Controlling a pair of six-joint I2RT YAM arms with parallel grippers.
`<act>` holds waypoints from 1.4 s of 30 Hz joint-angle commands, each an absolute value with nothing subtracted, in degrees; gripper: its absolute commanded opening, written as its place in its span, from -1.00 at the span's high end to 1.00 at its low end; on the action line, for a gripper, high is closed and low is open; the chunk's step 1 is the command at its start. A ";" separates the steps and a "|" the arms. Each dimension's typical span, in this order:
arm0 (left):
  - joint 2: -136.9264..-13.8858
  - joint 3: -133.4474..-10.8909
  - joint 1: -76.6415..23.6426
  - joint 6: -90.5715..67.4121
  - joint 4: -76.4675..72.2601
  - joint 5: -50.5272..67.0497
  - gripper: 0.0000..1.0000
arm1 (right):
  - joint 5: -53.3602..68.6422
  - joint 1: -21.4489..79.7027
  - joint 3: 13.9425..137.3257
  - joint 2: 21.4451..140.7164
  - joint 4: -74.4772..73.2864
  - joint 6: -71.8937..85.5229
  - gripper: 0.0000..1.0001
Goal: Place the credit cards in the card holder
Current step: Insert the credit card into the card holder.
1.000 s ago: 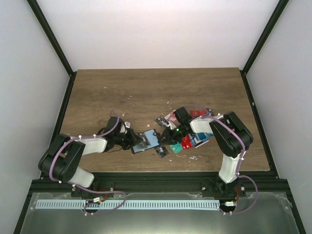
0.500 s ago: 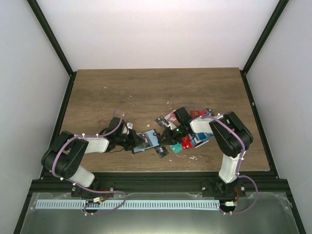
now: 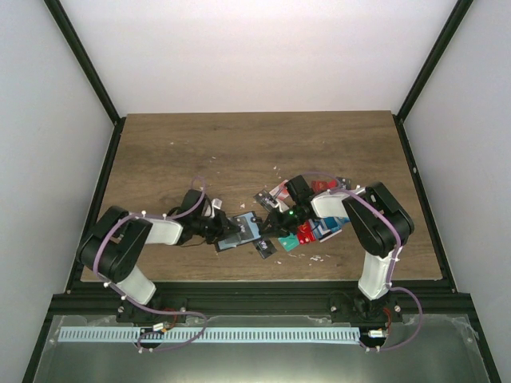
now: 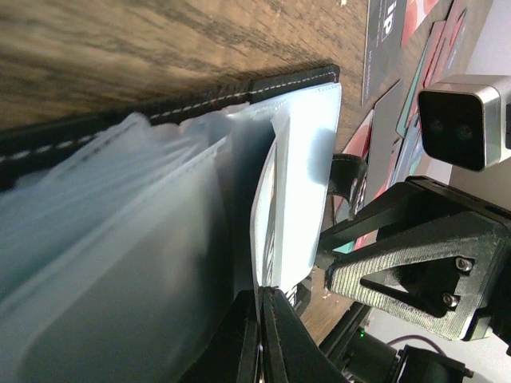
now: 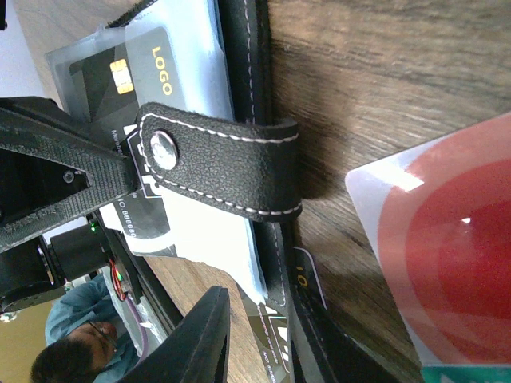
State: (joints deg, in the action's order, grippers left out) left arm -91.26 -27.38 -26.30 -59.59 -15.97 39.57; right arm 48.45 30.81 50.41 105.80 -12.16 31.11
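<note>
card holder point(image 5: 247, 171), black, white-stitched, pale sleeves, one tight in left gripper point(image 4: 261, 302)

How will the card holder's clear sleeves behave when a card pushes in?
Sleeves likely floppy: thin, wavy, fanned unevenly. Probably slick, being smooth plastic. The stitched cover of the card holder looks stiffer, so it may stay flat while the left pincer pinches a sleeve edge.

Top view, lower left and lower right: left arm point(image 3: 120, 254) and right arm point(image 3: 377, 223), each of black rounded joint housings and white link shells, with lilac cables point(image 3: 418, 315) looped alongside and down to black bases point(image 3: 363, 307). Left wrist view, right side: right gripper point(image 4: 327, 254) of black printed plastic with triangular cut-outs, two silver screws point(image 4: 461, 262), and a pale grey box camera point(image 4: 463, 120) with twin lenses
</note>
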 commanded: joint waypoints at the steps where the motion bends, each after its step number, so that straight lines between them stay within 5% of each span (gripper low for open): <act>1: -95.15 -29.67 -26.93 -56.06 -14.60 40.47 0.92 | 48.67 30.65 50.32 106.97 -12.13 30.88 0.53; 13: -100.98 -34.44 -28.48 -52.79 -12.60 42.38 0.91 | 49.00 30.60 51.21 107.57 -12.20 30.46 0.54; 27: -97.13 -41.10 -29.96 -43.11 7.80 34.16 0.51 | 45.89 30.59 53.51 106.16 -17.94 28.00 0.54; 42: -94.61 -44.45 -30.58 -40.27 16.76 30.67 0.42 | 40.22 30.32 56.62 101.87 -23.05 25.66 0.51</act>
State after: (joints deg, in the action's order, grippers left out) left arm -95.44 -43.38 -30.39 -41.87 10.85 33.45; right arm 43.18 30.72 53.89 104.77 -20.32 27.55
